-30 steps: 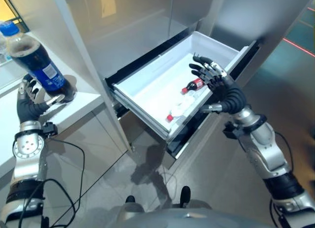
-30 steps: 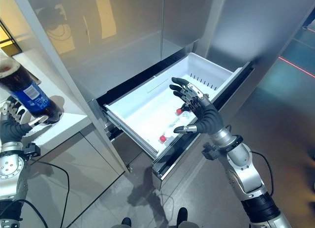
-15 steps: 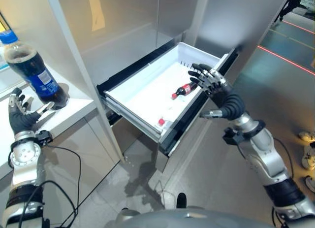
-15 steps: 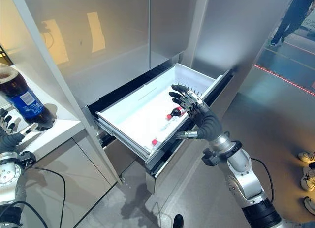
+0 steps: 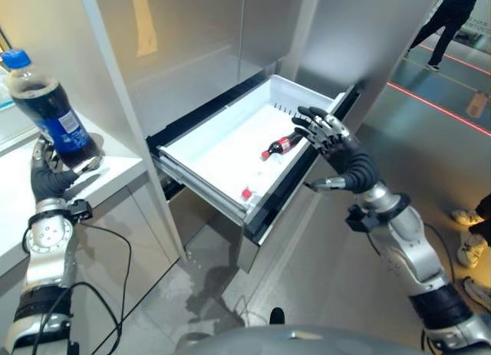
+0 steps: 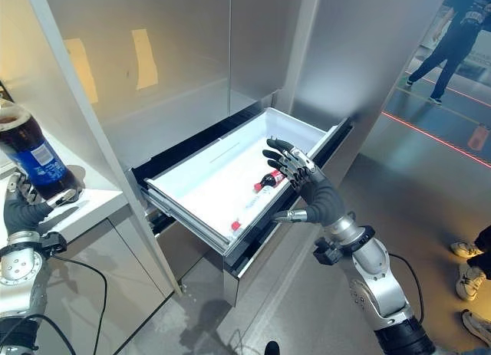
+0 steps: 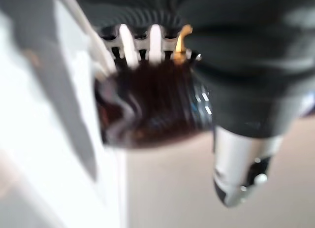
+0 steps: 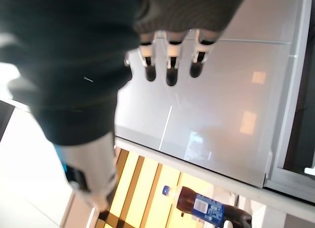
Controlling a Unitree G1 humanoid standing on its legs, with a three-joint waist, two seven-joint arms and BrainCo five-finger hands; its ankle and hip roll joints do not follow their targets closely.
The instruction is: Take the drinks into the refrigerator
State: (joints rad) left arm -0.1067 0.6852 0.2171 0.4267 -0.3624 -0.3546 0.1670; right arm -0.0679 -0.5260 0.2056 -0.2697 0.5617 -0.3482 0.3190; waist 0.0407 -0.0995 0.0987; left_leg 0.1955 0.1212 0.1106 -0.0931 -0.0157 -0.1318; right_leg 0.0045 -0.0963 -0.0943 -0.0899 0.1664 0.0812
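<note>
**Big cola bottle by one hand, drawer open by the other**

The fridge (image 6: 192, 64) is tall and silver. Its bottom drawer (image 5: 230, 152) is pulled out. The drawer is white inside.

Two small bottles lie in the drawer. One small dark bottle with a red label (image 5: 281, 144) lies on its side near the far right part of the drawer. Another small bottle with a red cap (image 5: 248, 195) lies near the front edge.

The right hand (image 5: 341, 152) is over the right side wall of the drawer, close to the dark bottle. Its fingers are spread out and straight. The thumb sticks out to the side. It holds nothing. I cannot tell if the fingertips touch the drawer wall.

The big cola bottle (image 5: 52, 110) has a blue cap and a blue label. It stands upright on the white counter (image 5: 107, 179) to the left of the fridge, near the counter's edge. The left hand (image 5: 52, 171) is at the bottom of this bottle. Its fingers are open beside the dark base, so it does not grip the bottle yet. In the left wrist view the dark base of the bottle (image 7: 150, 107) sits right against the fingers (image 7: 129, 41).

In the right wrist view the big bottle (image 8: 206, 206) shows far off, past the silver fridge door.

A person (image 6: 453, 33) walks on the floor far behind. Someone's shoes (image 5: 466, 217) show at the right edge.
</note>
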